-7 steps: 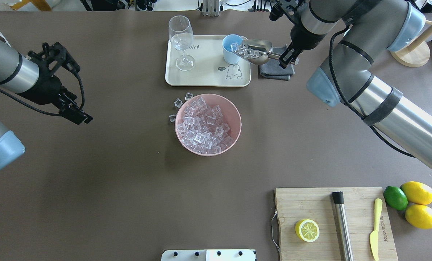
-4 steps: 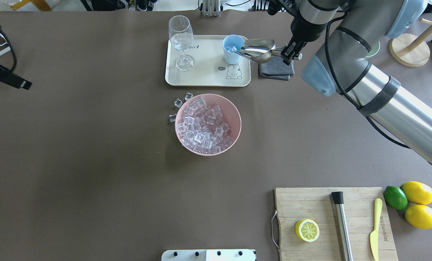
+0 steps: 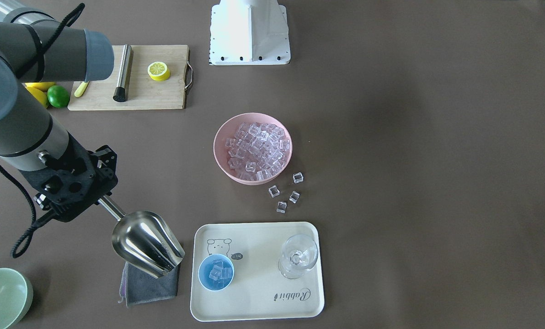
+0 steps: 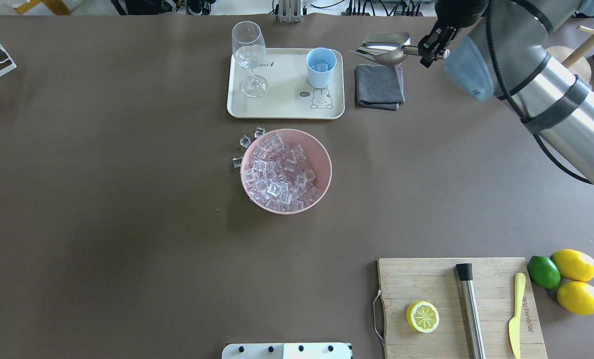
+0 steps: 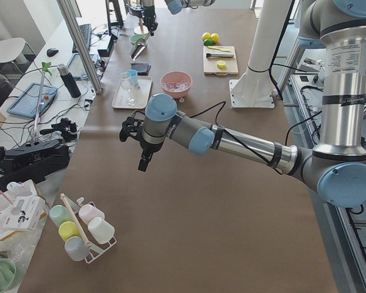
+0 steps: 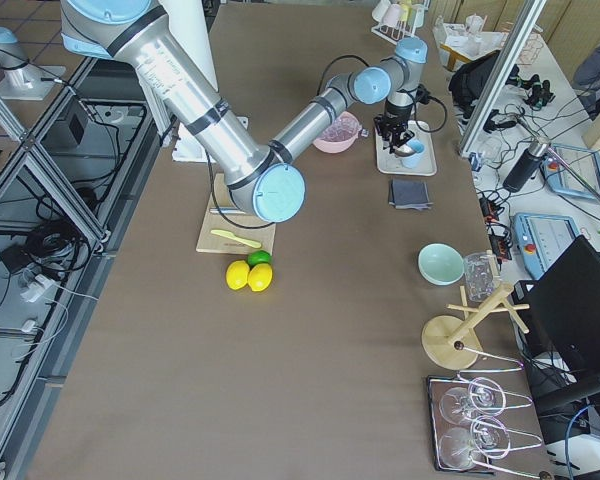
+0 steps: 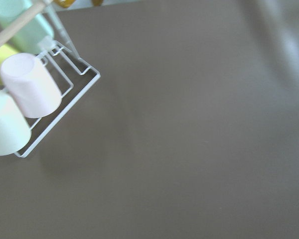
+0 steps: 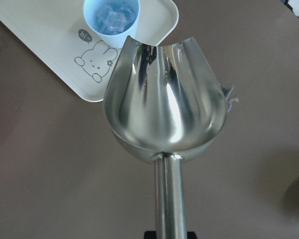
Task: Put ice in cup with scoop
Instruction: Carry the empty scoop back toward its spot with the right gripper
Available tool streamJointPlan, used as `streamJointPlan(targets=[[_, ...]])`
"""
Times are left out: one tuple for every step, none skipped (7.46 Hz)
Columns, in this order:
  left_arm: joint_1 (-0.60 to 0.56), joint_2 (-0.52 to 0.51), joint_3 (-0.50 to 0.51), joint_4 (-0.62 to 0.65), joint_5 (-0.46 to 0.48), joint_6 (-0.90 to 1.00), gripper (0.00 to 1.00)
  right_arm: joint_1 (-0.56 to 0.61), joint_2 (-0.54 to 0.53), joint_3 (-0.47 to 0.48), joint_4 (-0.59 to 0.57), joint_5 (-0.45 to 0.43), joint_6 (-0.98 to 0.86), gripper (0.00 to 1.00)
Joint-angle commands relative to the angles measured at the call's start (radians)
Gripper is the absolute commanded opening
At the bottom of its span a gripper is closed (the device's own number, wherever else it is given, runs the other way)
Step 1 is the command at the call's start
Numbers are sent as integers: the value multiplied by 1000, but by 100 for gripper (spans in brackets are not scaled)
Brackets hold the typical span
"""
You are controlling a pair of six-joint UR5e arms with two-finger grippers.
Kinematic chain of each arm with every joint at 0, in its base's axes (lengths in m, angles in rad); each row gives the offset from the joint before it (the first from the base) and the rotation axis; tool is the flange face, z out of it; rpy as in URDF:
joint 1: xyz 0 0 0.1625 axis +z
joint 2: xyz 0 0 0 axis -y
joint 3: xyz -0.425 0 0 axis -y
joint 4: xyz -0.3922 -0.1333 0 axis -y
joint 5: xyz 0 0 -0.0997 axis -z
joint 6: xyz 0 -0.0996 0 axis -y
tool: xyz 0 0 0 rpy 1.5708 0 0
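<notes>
My right gripper (image 4: 429,48) is shut on the handle of the steel scoop (image 4: 384,47). It holds the scoop in the air over the far edge of a grey cloth (image 4: 378,87), right of the tray. The scoop pan (image 8: 164,99) is empty in the right wrist view. The light-blue cup (image 4: 321,66) stands on the tray and holds a few ice cubes (image 3: 217,273). Most of the ice (image 4: 282,172) fills a pink bowl (image 4: 322,149), with a few loose cubes (image 3: 286,194) on the table beside it. My left gripper (image 5: 143,162) shows only in the exterior left view; I cannot tell its state.
The cream tray (image 4: 282,107) also carries a stemmed glass (image 4: 249,55). A cutting board (image 4: 426,279) with a lemon half, a steel cylinder and a yellow knife lies on the near right, next to lemons and a lime. A pale green bowl (image 3: 0,297) and a rack of cups (image 7: 20,94) stand at the table's ends.
The ice slid from the scoop into the cup. My right gripper then drew the empty scoop off to the right of the tray. My left arm swung left out of the overhead view.
</notes>
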Motion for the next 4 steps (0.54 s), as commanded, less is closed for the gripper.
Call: streamJointPlan(targets=[[-98, 88, 109, 1, 88, 97, 99, 73, -280, 285, 26, 26, 329, 0], [-115, 98, 122, 20, 130, 192, 100, 106, -418, 378, 60, 37, 424, 0], [-154, 81, 102, 125, 133, 213, 100, 152, -526, 409, 80, 81, 455, 0], [-159, 82, 91, 177, 138, 223, 100, 186, -610, 420, 118, 92, 460, 0]])
